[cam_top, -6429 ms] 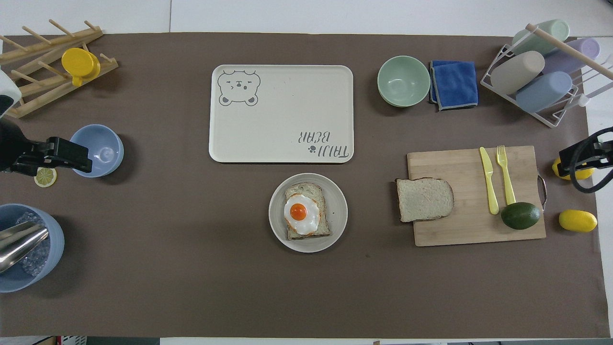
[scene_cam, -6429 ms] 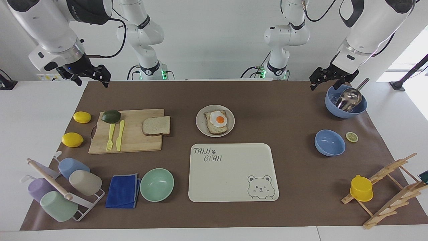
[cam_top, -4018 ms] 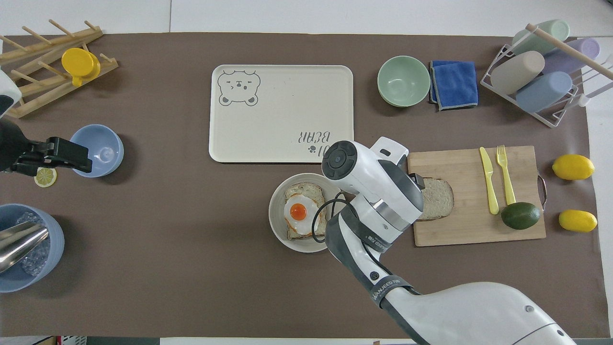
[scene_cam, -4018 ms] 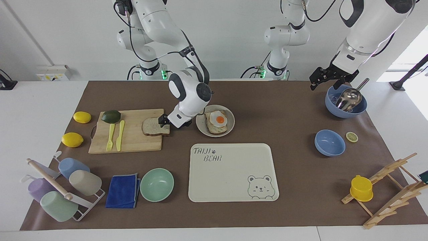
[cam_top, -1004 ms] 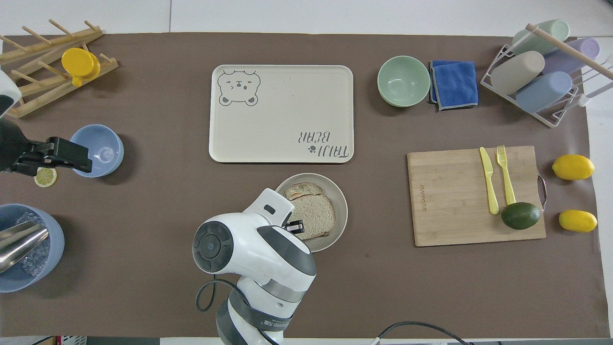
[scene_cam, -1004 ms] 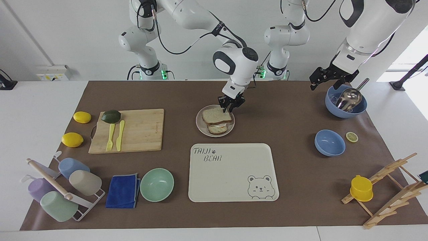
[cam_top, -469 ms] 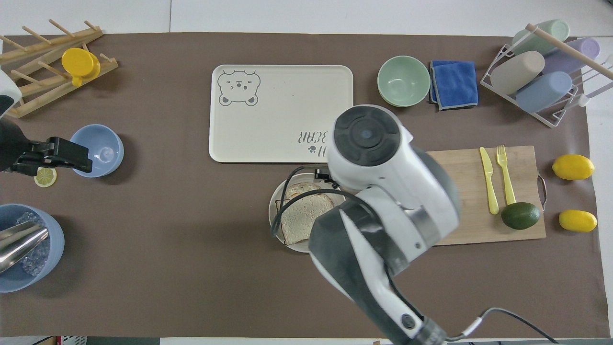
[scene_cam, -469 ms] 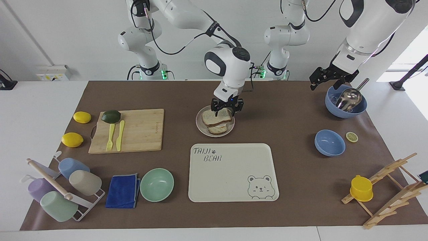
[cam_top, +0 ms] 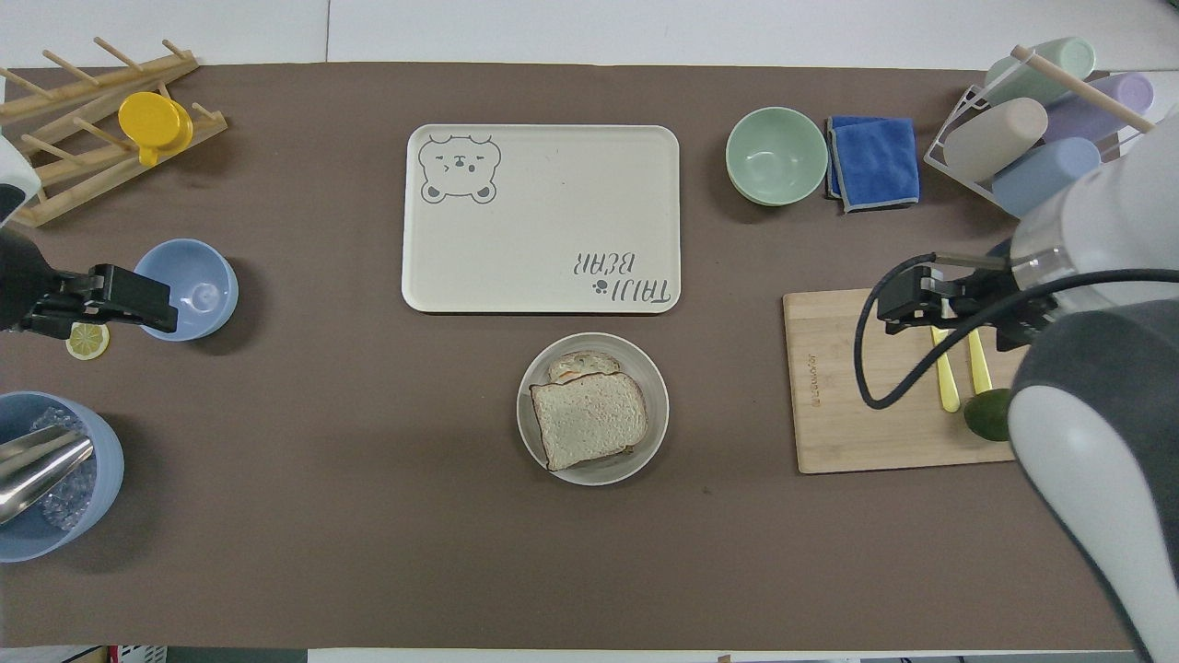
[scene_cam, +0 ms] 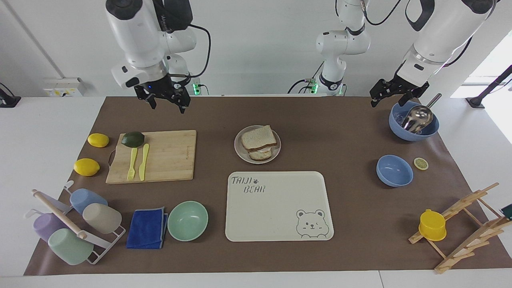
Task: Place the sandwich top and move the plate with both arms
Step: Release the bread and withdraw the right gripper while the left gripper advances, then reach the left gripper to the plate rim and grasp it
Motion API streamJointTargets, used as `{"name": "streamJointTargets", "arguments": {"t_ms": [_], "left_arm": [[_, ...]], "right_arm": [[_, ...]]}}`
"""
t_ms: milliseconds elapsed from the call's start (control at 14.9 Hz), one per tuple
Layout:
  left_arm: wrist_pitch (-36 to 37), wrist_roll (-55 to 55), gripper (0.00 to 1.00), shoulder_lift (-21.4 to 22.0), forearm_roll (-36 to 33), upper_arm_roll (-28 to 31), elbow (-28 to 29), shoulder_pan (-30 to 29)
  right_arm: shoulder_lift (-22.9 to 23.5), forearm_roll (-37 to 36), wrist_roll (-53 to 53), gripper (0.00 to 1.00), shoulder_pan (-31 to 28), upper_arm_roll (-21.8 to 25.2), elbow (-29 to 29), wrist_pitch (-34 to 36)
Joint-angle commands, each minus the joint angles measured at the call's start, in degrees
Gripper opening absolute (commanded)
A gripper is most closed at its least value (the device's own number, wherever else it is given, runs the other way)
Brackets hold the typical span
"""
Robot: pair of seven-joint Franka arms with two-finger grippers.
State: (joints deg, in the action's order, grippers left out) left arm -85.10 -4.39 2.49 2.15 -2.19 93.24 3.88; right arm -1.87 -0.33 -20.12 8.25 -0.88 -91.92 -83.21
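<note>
The sandwich top [scene_cam: 259, 139] lies on the egg toast [scene_cam: 261, 154] on the round beige plate [scene_cam: 239, 146], between the tray and the robots. In the overhead view the sandwich top [cam_top: 588, 419] covers most of the toast [cam_top: 573, 365], and the plate's rim [cam_top: 657, 405] shows around it. My right gripper [scene_cam: 167, 106] is open, empty and raised, over the cutting board [scene_cam: 168, 160]; it also shows in the overhead view [cam_top: 953, 308]. My left gripper [scene_cam: 390, 102] is open and waits raised beside the small blue bowl; it also shows in the overhead view [cam_top: 134, 299].
The cream bear tray [scene_cam: 279, 206] lies farther from the robots than the plate. The board carries a yellow knife and fork [scene_cam: 138, 160] and an avocado [scene_cam: 133, 139]. Two lemons, a mint bowl [scene_cam: 187, 220], a blue cloth, a cup rack, a blue bowl [scene_cam: 394, 171] and a wooden rack stand around.
My right gripper has left the sandwich and swung up toward the right arm's end, over the cutting board. The sandwich top stays on the egg toast. The left arm has not moved.
</note>
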Motion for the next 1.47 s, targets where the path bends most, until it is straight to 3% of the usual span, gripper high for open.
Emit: {"name": "streamJointTargets", "arguments": {"t_ms": [0, 268, 603, 938, 1272, 1406], "left_arm": [[-3.7, 0.0, 1.0, 3.6, -0.7, -0.5, 6.2, 0.3], [-16.5, -0.3, 1.0, 11.2, 0.6, -0.5, 23.1, 4.1], [-26.7, -5.5, 1.0, 11.1, 2.8, -0.5, 34.2, 11.6], [-37.1, -17.4, 1.0, 1.9, 5.3, -0.5, 36.7, 21.1], [-51.0, -22.1, 1.0, -0.5, 12.8, -0.5, 41.9, 25.8], [-52.5, -21.9, 0.9, -1.5, 16.9, -0.5, 41.9, 25.9]], "right_arm": [[2.7, 0.7, 5.8, 1.0, -4.3, -0.1, 5.7, 4.4], [3.1, 0.2, 13.9, 1.0, -5.2, 2.7, 5.2, 4.4], [2.1, 0.0, 15.0, 1.0, -6.1, 2.7, 3.9, 5.4], [1.7, 0.0, 15.3, 1.0, -4.1, 3.5, 3.4, 5.2], [1.7, -0.2, 17.4, 1.0, -4.1, 4.2, 2.5, 4.0], [1.6, -1.6, 19.0, 1.0, -5.3, 3.6, 2.4, 3.5]]}}
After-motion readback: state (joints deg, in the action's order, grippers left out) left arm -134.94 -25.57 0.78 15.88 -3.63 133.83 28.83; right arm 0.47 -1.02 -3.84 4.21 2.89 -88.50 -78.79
